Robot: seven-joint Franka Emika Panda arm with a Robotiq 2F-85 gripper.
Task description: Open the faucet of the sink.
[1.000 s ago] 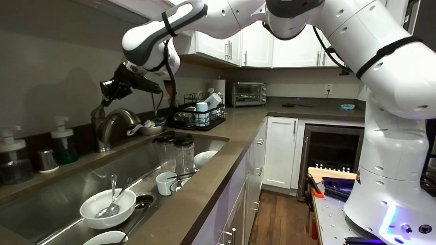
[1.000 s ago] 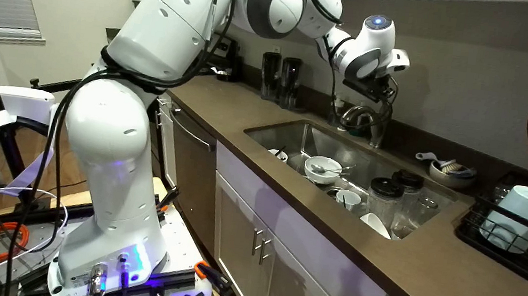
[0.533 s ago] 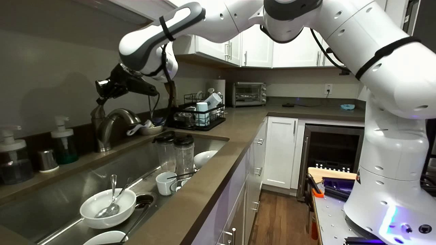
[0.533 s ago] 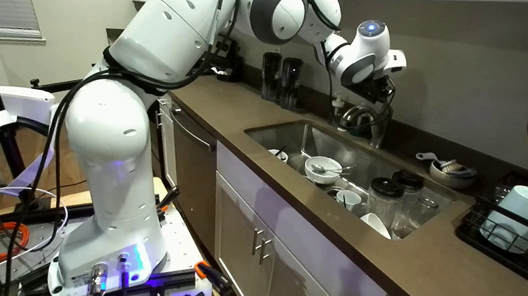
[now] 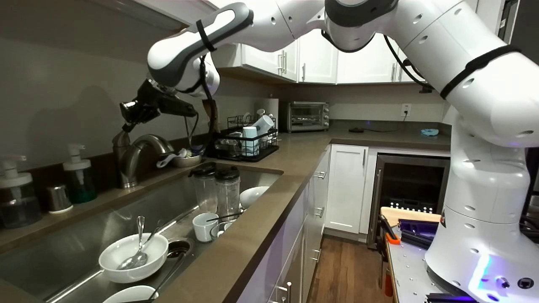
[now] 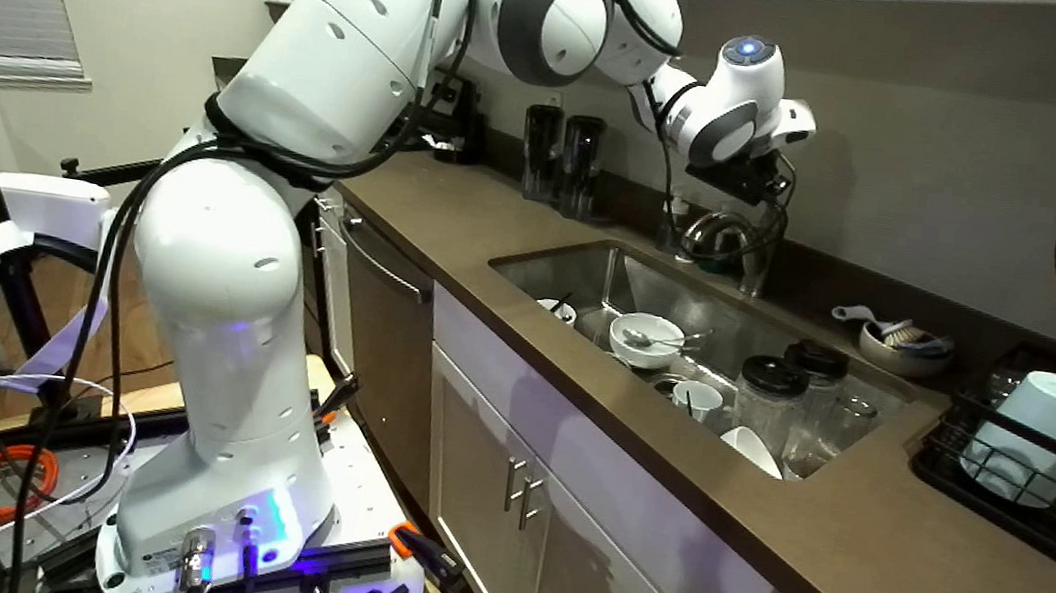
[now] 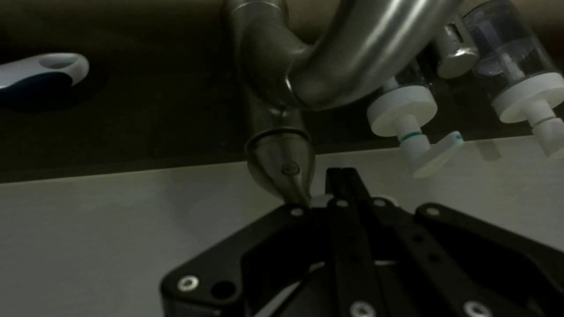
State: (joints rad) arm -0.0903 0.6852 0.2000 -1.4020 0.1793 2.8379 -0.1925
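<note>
The brushed-metal faucet point(image 5: 134, 162) stands behind the sink point(image 6: 689, 301), its spout curving out over the basin; it shows in an exterior view point(image 6: 755, 269) and large in the wrist view point(image 7: 374, 48). Its handle point(image 7: 282, 158) sits on top of the faucet body and shows in an exterior view point(image 5: 121, 139). My gripper point(image 7: 342, 171) is shut and empty, fingertips together, just right of the handle in the wrist view. In an exterior view the gripper point(image 5: 128, 127) is right at the handle's top. The handle's tip is partly hidden behind the gripper; I cannot tell if they touch.
Soap bottles point(image 5: 76, 179) stand beside the faucet near the wall. A bowl with brushes point(image 6: 904, 348) sits on its other side, then the dish rack point(image 6: 1033, 449). The sink holds a white bowl point(image 5: 134, 269), mugs and lidded jars point(image 6: 771, 397). The wall is close behind.
My gripper hardly moved. The handle's tip, which stood up beside the fingers a second ago, now shows shorter and lower.
</note>
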